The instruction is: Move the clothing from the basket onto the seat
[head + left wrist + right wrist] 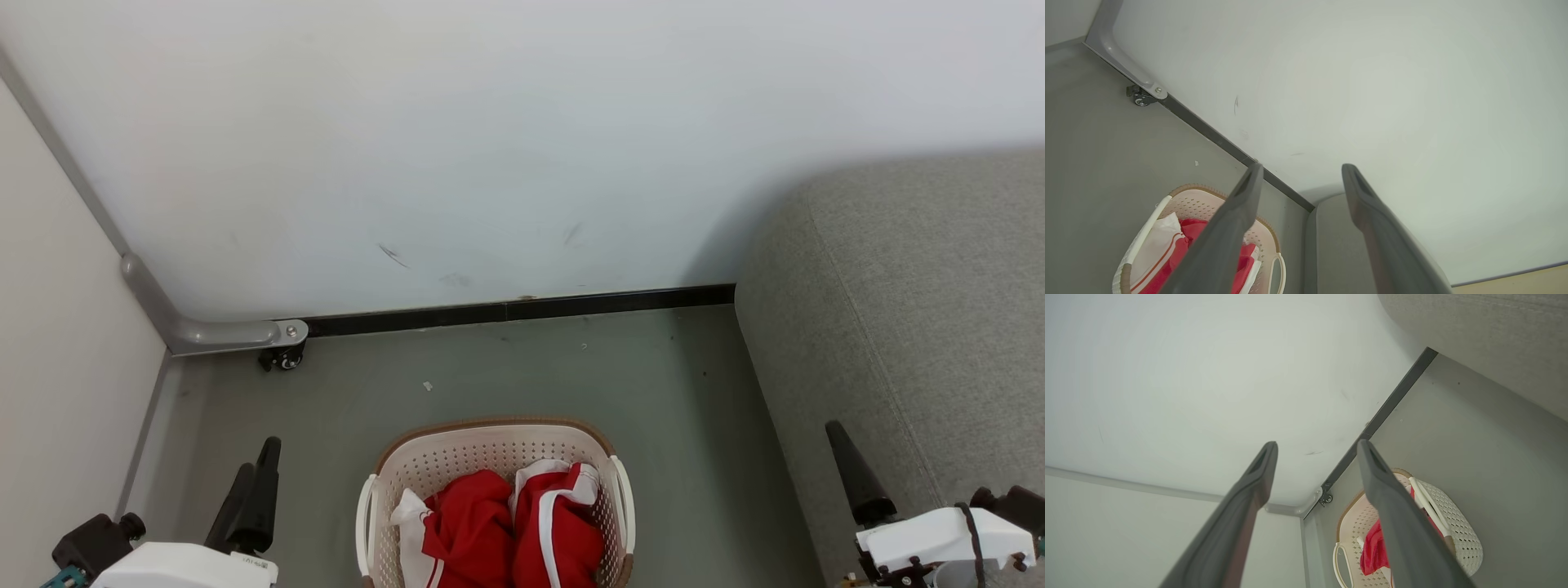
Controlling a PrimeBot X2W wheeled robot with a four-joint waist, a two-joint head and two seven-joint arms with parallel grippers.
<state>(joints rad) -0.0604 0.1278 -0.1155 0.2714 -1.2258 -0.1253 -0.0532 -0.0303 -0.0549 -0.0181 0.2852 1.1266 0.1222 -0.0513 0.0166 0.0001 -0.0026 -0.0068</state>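
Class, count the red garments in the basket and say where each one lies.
2. Both are in the basket: the left garment in its left half, the right garment beside it in the right half. Others may be hidden underneath.

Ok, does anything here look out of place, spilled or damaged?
Nothing serious. The clothing lies crumpled inside the basket, none spilled onto the floor. Minor: dark scuff marks on the wall, and a small white scrap on the floor beyond the basket.
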